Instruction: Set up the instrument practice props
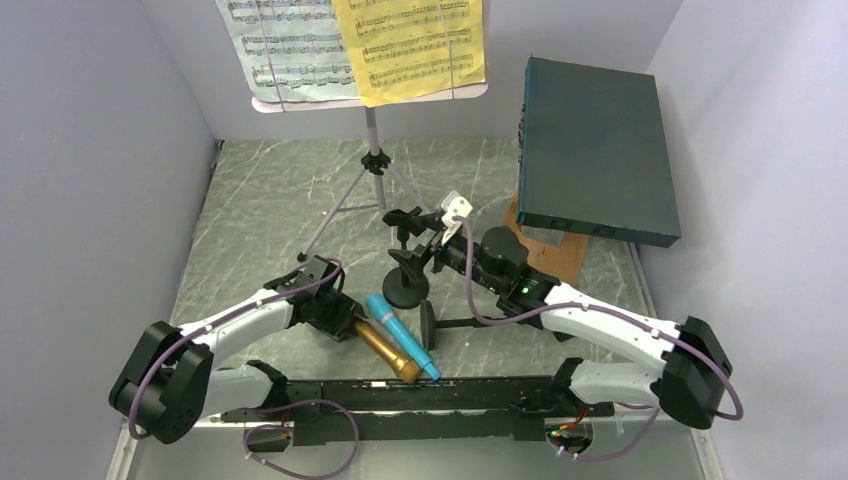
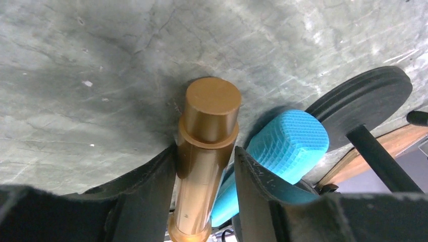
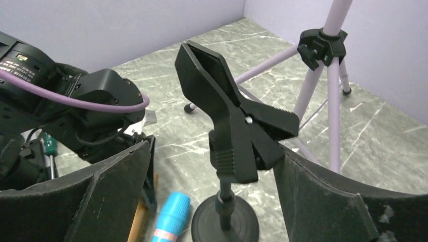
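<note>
Gold microphone (image 2: 207, 136) clenched in left fingers (image 2: 146, 196); right fingers (image 3: 111, 196) released astride mic holder (image 3: 237, 131).

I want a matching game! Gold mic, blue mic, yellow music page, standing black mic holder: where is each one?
Things:
1. gold cylindrical microphone
2. blue microphone with gridded head
3. yellow sheet-music page
4. upright black round-based mic holder

Places:
A. on the pale perforated music desk
B. between the open fingers of the right gripper
C. lying free on the green marbled table
D. gripped by the left gripper

Pairs: 1-D, 2-C, 3-A, 4-B
</note>
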`<state>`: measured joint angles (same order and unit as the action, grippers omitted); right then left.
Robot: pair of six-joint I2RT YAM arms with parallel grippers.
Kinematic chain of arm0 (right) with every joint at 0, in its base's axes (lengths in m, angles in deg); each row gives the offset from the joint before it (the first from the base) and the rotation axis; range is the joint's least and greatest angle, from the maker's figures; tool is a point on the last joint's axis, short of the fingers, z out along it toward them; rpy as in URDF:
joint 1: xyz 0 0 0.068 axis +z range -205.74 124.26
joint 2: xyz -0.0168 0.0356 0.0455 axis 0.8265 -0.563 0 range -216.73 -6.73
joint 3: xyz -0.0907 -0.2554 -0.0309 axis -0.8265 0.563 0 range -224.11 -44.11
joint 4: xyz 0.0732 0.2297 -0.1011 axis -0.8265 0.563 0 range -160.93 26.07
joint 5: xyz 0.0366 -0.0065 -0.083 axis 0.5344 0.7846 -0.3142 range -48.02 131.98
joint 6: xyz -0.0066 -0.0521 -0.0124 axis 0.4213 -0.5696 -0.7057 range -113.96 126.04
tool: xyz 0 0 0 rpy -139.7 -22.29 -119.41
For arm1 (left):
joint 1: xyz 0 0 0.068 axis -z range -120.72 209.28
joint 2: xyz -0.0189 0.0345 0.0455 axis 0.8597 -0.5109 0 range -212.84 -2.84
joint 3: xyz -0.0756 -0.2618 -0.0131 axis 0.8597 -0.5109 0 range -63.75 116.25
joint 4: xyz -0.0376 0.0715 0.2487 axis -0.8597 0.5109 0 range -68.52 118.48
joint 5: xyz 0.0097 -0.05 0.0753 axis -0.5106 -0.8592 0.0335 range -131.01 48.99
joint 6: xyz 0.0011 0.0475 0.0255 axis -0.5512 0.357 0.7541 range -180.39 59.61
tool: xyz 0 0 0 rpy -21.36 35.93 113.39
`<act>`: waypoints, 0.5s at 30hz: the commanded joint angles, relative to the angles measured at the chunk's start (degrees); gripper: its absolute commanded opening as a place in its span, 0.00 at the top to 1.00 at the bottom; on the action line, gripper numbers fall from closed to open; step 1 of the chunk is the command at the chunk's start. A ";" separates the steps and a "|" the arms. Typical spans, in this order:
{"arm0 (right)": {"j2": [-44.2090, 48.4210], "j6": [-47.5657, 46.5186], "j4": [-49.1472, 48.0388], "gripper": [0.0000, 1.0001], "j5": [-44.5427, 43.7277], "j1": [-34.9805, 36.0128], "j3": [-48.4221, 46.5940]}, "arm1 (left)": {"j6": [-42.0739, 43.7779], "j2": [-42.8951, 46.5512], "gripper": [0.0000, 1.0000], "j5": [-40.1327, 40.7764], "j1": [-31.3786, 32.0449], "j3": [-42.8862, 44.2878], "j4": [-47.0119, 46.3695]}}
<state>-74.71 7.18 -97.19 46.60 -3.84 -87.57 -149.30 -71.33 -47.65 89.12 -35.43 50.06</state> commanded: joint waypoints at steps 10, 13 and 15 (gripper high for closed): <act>19.66 3.11 17.34 0.03 -4.49 0.41 0.35 | -2.56 -3.10 0.51 6.47 0.21 -2.42 1.65; 21.77 2.47 16.78 0.02 -4.45 0.40 0.66 | -1.45 -1.43 0.65 6.47 0.21 -2.41 2.06; 22.42 2.31 16.31 0.01 -5.58 0.40 0.72 | -0.84 1.08 0.80 8.77 0.21 -1.86 4.17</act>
<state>-53.82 9.57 -81.10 43.11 -3.58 -86.83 -149.17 -71.27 -47.47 89.19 -35.54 49.06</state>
